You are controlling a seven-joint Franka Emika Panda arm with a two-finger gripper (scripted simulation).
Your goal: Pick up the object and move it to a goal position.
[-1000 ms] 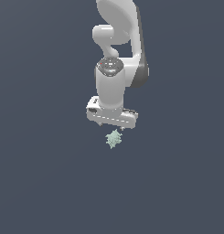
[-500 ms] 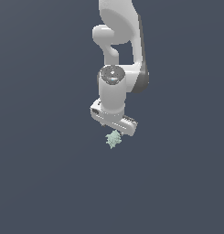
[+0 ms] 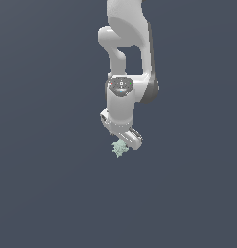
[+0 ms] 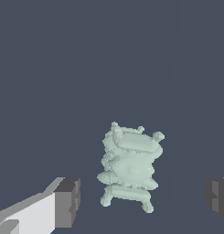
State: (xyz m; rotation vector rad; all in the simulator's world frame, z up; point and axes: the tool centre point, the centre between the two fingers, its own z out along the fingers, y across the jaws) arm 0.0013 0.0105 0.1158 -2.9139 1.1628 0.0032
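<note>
The object [image 3: 119, 148] is a tiny pale mint-green spiky lump lying on the dark grey floor. The white arm hangs straight down over it, and my gripper [image 3: 124, 141] sits just above the lump, with the hand turned at an angle. In the wrist view the object [image 4: 130, 167] lies between the two dark fingertips, one finger [image 4: 67, 201] on one side and the other at the frame's edge [image 4: 217, 199]. My gripper [image 4: 142, 200] is open, with gaps on both sides of the lump. Nothing is held.
Only the flat dark grey floor [image 3: 47, 193] surrounds the arm. No goal marker shows in either view.
The hand has turned about its vertical axis, so the finger bar now slants in the exterior view. The object has stayed in place.
</note>
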